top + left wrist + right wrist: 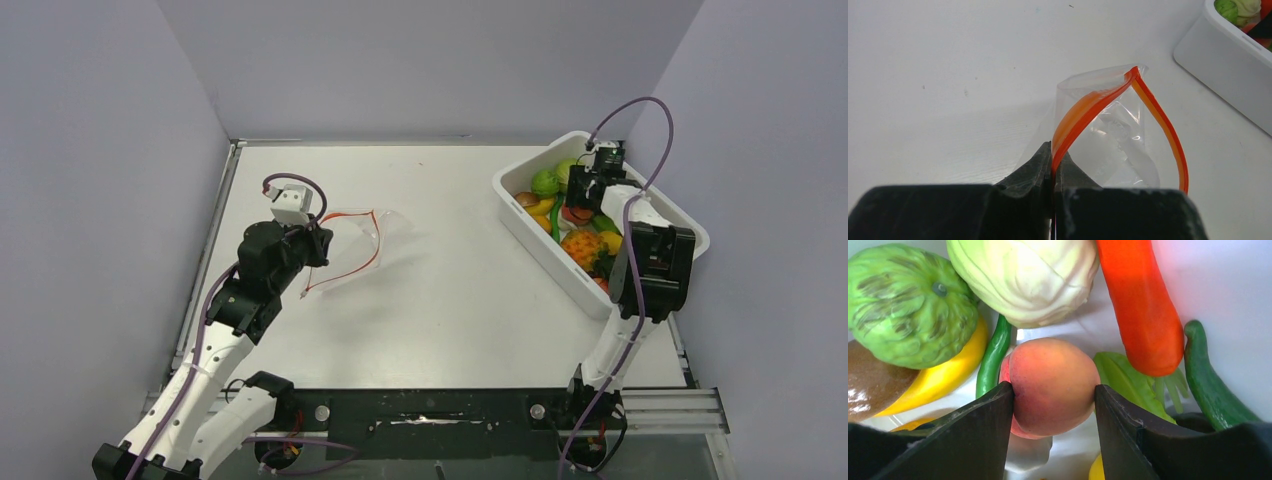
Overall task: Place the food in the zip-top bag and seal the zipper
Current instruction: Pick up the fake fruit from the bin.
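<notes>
In the white tub point(519, 213) at the far right of the table, my right gripper point(1053, 391) is closed on the peach point(1048, 365), one finger pressed to each flank. I picked it because it lies on top with room either side. The red carrot point(1140, 305), the cabbage point(1023, 275) and the ridged green fruit point(908, 305) crowd around it, and a slim green chili point(993, 357) runs just beside my left finger. The peach rests among the other food, not yet lifted.

Over on the left, my left gripper point(1053, 167) is pinched tight on one lip of the zipper point(1083, 107), with no gap between the jaws. I hold the zip-top bag point(1118, 145) by that lip alone so the other lip bows away and the mouth gapes. From above, the red-orange strip makes an open loop facing the tub. The bag looks empty, its clear film crumpled toward the table point(450, 300).

My judgement is that the task has barely begun: nothing is loaded and the seal comes last. The next move calls for a straight lift of the peach clear of its neighbours, then a carry well across the table to that mouth. The matte skin may slip, and the thin film could fold shut if my left grip sags.
</notes>
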Available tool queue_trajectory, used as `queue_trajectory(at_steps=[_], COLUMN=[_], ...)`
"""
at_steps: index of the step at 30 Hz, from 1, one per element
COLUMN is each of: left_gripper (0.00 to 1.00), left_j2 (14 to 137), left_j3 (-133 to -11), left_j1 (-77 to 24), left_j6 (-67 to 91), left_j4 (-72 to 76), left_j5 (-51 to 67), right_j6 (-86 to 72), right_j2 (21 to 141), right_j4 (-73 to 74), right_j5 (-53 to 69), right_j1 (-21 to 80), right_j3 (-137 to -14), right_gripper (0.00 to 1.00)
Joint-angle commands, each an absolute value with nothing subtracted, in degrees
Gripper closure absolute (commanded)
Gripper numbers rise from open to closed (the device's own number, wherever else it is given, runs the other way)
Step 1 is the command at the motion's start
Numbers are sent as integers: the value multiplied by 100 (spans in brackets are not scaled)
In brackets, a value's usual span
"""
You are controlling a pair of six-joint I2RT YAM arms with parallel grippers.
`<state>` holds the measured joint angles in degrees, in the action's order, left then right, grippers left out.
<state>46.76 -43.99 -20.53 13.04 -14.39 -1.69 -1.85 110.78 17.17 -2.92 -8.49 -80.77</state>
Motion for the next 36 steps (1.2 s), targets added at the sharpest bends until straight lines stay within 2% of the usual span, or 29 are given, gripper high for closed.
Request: queue_trajectory(at_steps=[1,12,22,28,36], left_gripper=[100,100,100,100,100], left_j2=[4585,4601,4677,4816,5091], left_j3=[-4425,-4415,-4446,-4658,-4865], left_j1=[-2047,-2045,-2053,-2057,-2057], left_j6=[1257,1265,1412,1630,1984], left_j4=[-1246,-1254,-1172,-1105,-967], left_j5=[-195,-258,-313,-200,119], right_j6=[-377,-814,-1074,-1374,-2169], right_j2=[10318,9242,7838,7002,6372], right_j4=[1714,2359,2647,2425,1321], right_j5=[-563,-1501,-1703,-1304,-372], right_j1=[-710,-153,1005,1731,2934], right_j3=[-7872,-7677,-7366,-7289,-6846], right_gripper=[64,65,65,67,68])
